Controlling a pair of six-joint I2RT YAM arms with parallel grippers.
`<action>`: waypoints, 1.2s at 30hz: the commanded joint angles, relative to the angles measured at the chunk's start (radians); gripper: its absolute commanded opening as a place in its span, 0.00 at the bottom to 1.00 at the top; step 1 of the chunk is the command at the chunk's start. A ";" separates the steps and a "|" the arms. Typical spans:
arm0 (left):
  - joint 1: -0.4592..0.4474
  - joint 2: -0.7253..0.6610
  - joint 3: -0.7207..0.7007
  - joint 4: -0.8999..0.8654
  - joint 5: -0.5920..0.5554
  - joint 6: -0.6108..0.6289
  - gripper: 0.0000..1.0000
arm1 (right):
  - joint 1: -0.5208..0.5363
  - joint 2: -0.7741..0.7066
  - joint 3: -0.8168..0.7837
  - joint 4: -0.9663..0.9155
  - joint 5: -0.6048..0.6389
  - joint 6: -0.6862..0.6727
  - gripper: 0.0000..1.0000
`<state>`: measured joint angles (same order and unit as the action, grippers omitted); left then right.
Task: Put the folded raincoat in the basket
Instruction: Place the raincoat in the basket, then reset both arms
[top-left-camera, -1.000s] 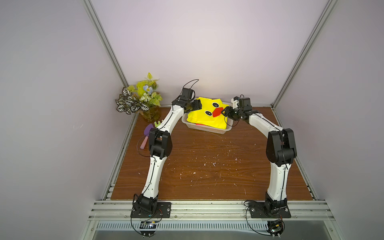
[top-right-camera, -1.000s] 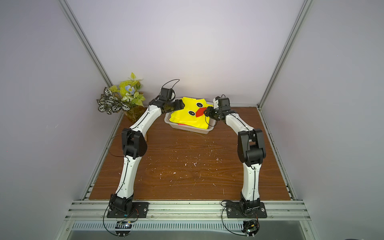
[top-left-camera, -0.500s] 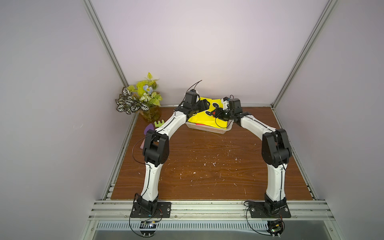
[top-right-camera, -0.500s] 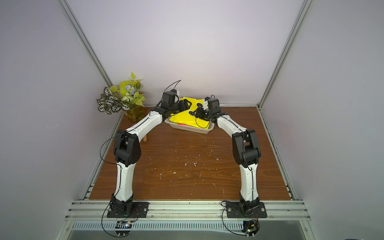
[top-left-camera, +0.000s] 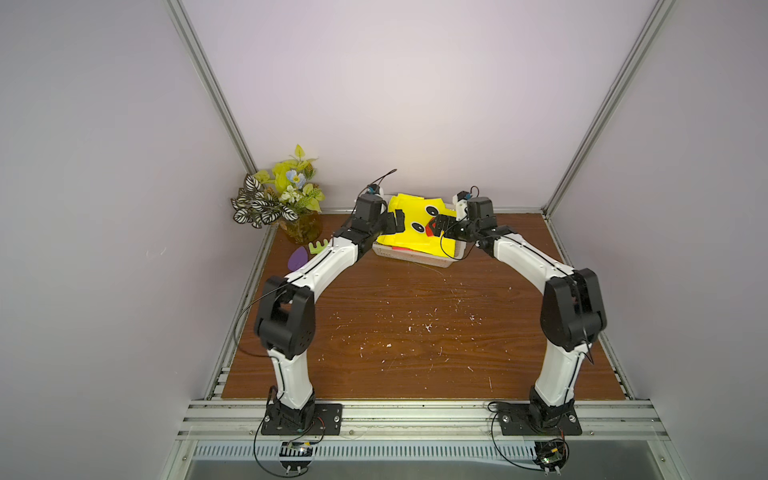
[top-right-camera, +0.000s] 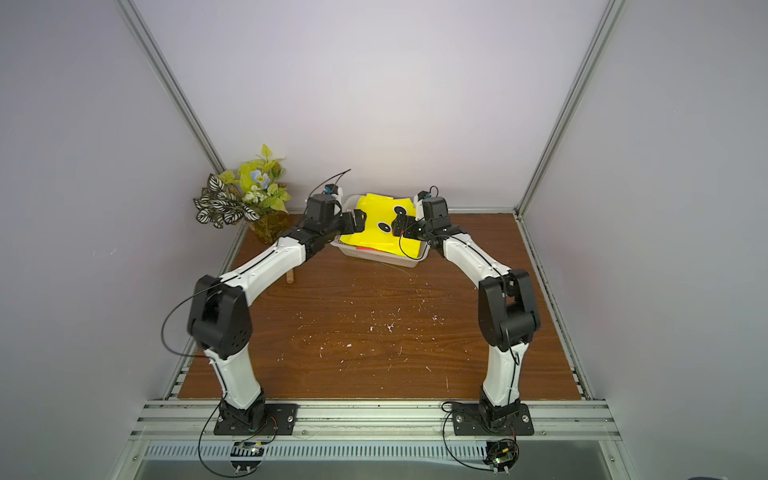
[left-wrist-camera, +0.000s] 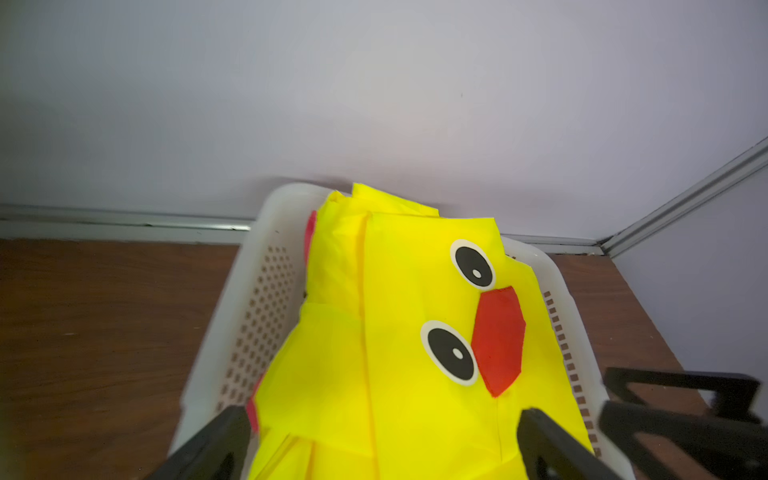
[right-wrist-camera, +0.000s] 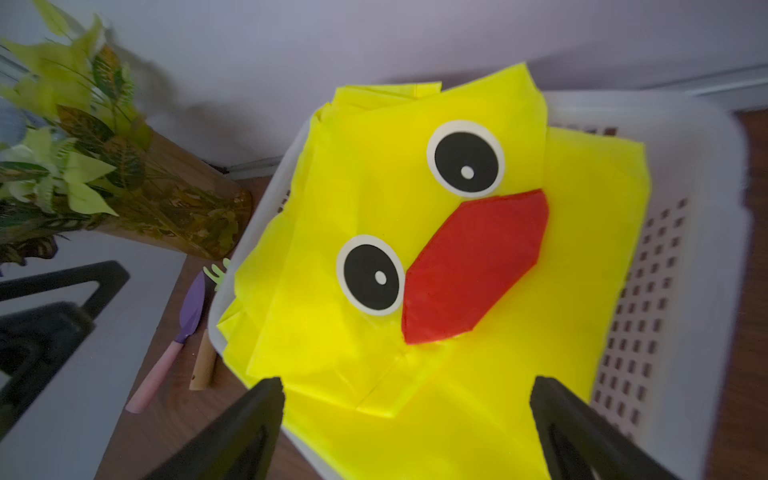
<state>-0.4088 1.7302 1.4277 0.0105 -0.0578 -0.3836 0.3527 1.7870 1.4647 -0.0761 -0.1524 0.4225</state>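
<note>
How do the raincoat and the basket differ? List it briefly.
Colour: the raincoat is bright yellow with eyes and a red beak; the basket is plain white. Build: raincoat is folded sheet; basket is perforated plastic. Shared: roughly rectangular, similar width.

- White link shells and black joint housings on left arm (top-left-camera: 322, 266) and right arm (top-left-camera: 525, 257).
- elbow housing (top-left-camera: 286, 322): rounded, dotted with small holes.
- Thin black cable (top-left-camera: 243, 320) loops beside it.
- Black base plates (top-left-camera: 328, 419), screw heads showing.
- left gripper (left-wrist-camera: 380, 419), right gripper (right-wrist-camera: 405, 386): black angular fingers.
</note>
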 joint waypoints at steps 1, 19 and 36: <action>-0.005 -0.241 -0.245 0.294 -0.264 0.201 0.99 | 0.011 -0.250 -0.163 0.125 0.196 -0.083 1.00; 0.135 -0.266 -0.945 0.885 -0.605 0.320 0.99 | -0.101 -0.605 -1.218 0.977 0.857 -0.386 1.00; 0.292 -0.301 -1.078 0.939 -0.334 0.347 0.99 | -0.163 -0.310 -1.275 1.404 0.640 -0.464 1.00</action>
<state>-0.1532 1.3830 0.3622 0.9001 -0.4397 -0.0284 0.2089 1.4883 0.1940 1.2213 0.5419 -0.0261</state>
